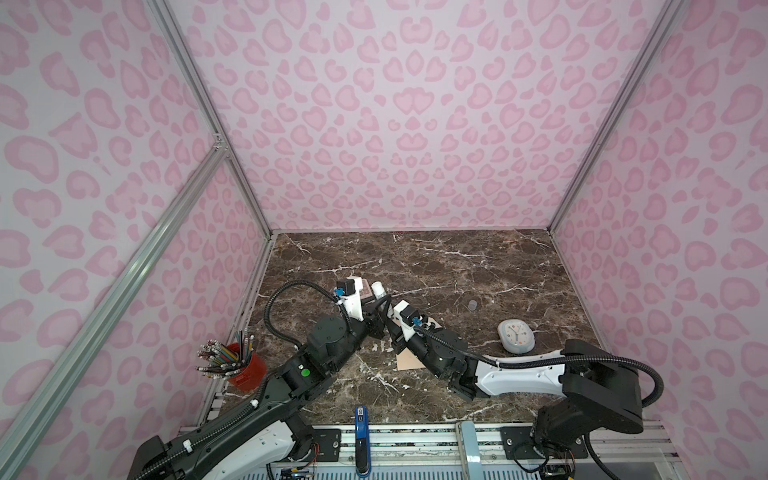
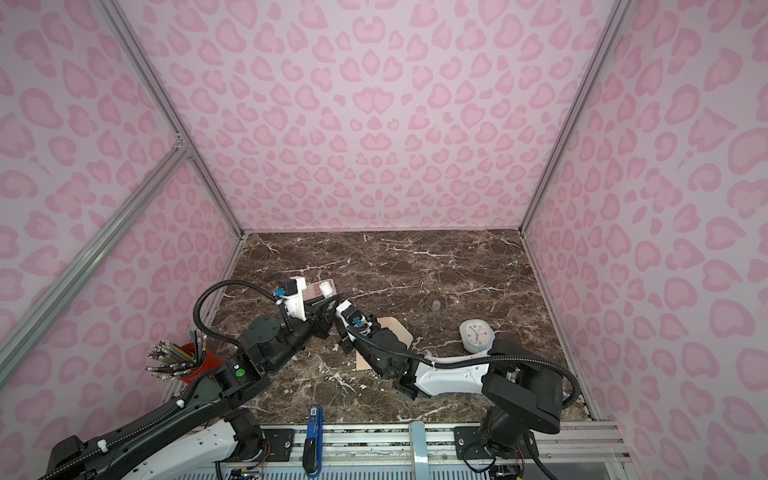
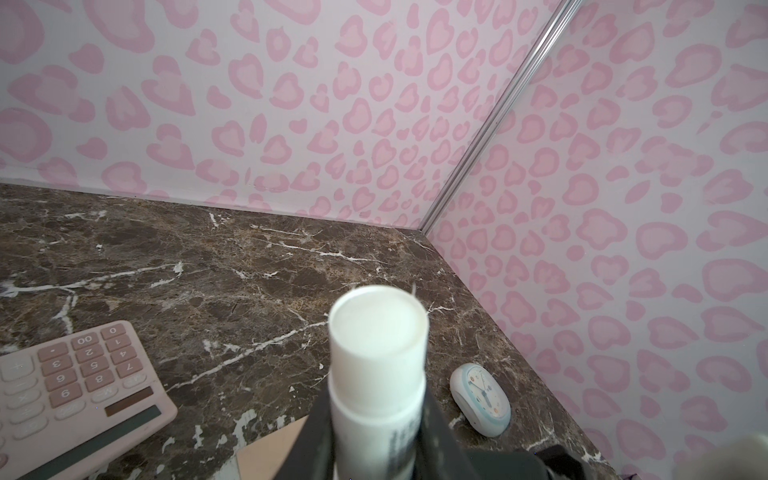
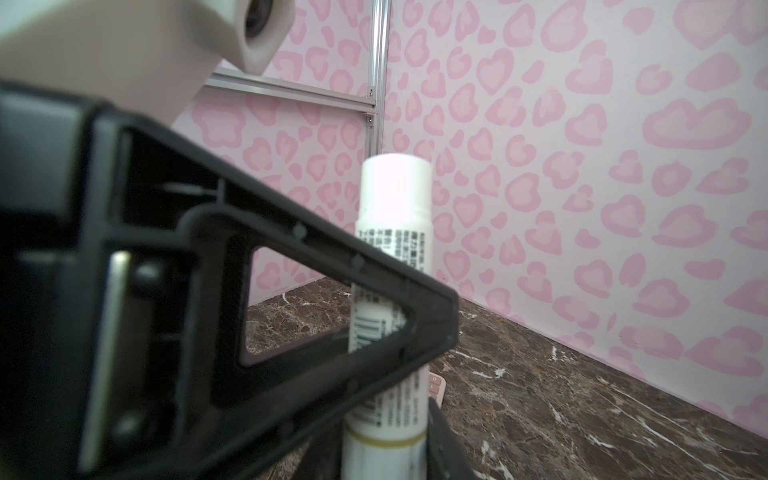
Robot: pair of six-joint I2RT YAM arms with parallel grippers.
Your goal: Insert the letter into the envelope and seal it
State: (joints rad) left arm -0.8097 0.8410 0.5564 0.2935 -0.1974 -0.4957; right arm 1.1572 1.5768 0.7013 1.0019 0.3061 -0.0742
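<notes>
Peach-tan paper, flat on the brown marble table (image 1: 457, 266): the envelope (image 1: 407, 360). It lies near the middle, toward the front, under the right forearm. Only two pieces show in both top views, a near corner and a far corner (image 2: 389, 325), both plain and uncreased. The arm covers the middle. Flap not made out.

Left gripper (image 3: 376, 419): fingers pinched narrow on a white glue stick (image 3: 378, 353), held upright above the table, flat round end uppermost. Black print and a barcode run down its barrel.

Right gripper (image 4: 384, 457): its dark fingers flank the lower end of the same tube, close on both sides. Cannot tell if they press it. One triangular finger of the left gripper crosses in front of the tube in the right wrist view.

In both top views the two grippers meet just left of the envelope.

Around: pink calculator (image 3: 79, 386) beyond the left gripper, pale oval clock (image 1: 516, 336) to the right, red cup of pencils (image 1: 249, 368) at the left edge.
</notes>
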